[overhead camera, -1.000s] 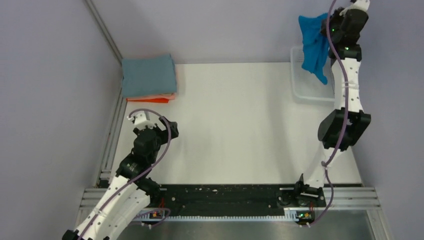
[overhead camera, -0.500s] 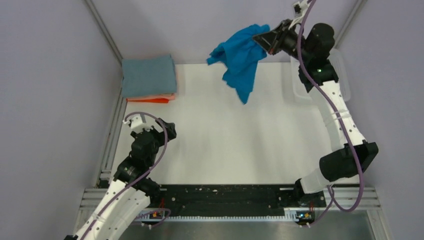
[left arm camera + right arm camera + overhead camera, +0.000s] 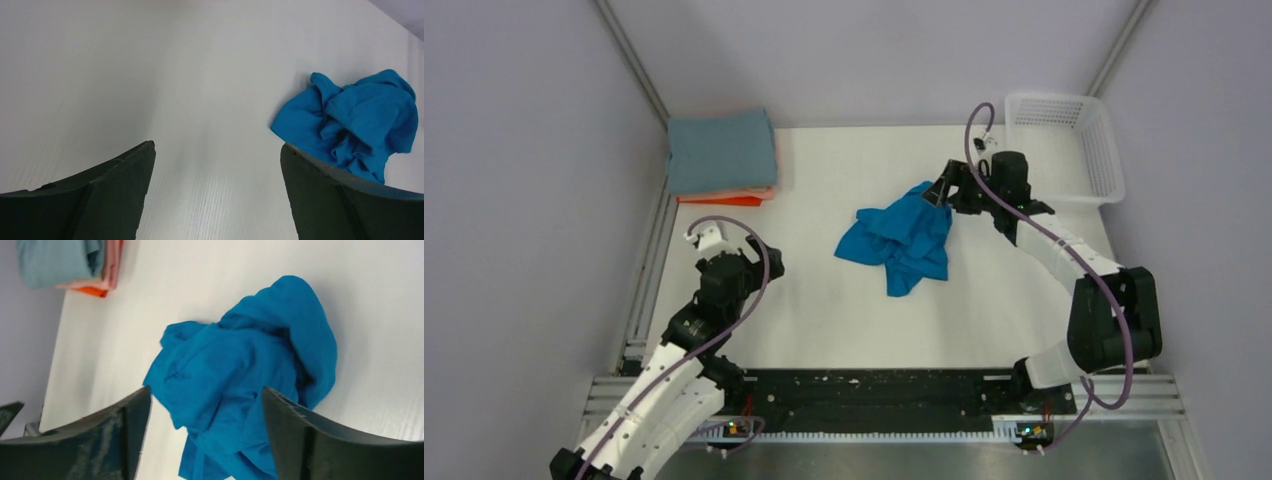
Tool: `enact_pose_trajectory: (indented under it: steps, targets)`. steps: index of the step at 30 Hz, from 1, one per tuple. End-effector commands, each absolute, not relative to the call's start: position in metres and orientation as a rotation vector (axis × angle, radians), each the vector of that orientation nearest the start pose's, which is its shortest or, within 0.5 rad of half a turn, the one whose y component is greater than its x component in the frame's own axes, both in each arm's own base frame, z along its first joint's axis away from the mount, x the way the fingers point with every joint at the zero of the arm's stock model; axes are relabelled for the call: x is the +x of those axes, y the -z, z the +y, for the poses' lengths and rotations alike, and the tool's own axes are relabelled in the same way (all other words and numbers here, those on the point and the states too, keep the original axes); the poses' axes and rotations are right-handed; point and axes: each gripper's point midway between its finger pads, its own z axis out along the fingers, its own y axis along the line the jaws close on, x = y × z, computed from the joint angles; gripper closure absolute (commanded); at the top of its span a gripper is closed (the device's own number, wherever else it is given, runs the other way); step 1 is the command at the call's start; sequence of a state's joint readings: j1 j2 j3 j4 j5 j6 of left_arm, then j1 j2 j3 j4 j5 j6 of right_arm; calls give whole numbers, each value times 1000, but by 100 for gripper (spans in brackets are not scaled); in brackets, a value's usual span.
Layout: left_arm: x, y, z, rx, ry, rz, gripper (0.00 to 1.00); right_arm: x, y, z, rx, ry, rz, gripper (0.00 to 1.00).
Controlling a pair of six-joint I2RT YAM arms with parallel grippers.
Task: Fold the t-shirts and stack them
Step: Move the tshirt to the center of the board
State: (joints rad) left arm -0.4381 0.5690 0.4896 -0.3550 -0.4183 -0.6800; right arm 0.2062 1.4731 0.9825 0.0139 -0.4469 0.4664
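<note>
The blue tee (image 3: 896, 240) lies in a crumpled heap at the middle of the table (image 3: 844, 320), with no sleeve or hem clearly showing. The right gripper (image 3: 945, 190) hovers above the heap's 1 o'clock edge. Its fingers are spread wide and hold nothing; no tip touches cloth. The left gripper (image 3: 762, 258), also spread and empty, waits well apart at the tee's 8 o'clock. The folded stack (image 3: 722, 150) lies in the 10 o'clock corner and the basket (image 3: 1108, 150) at 1 o'clock.

The main risk is a blind pinch. Closing on this bunch would likely take several layers at once, so the tee would lift as a knot rather than open flat. A one-sided pull could also drag the heap instead of spreading it. Finding two separate corners is the safer course.
</note>
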Motion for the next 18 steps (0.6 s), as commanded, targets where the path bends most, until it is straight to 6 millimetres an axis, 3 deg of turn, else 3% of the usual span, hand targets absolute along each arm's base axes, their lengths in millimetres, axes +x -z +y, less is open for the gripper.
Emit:
enact_pose_trajectory:
  steps: [1,2,6,8,12,15,18]
  targets:
    - [263,-171,-87,-452,417,1908,1,415,-198,133,49,-544,2053,9]
    - [264,-168,-92,-443,431,1922,1,413,-204,125,61,-493,2042,2]
    - [276,-156,-112,-400,492,1970,1,389,-226,103,78,-347,1963,1]
    - [283,-149,-126,-370,534,2012,1,369,-219,118,-29,-299,1961,1]
    - [301,-131,-146,-368,542,2140,1,335,-193,169,-377,-309,1941,1]
    - [309,-117,-159,-329,532,2249,1,330,-180,196,-556,-245,1912,2]
    - [318,-107,-168,-320,532,2306,1,338,-168,217,-610,-180,1902,3]
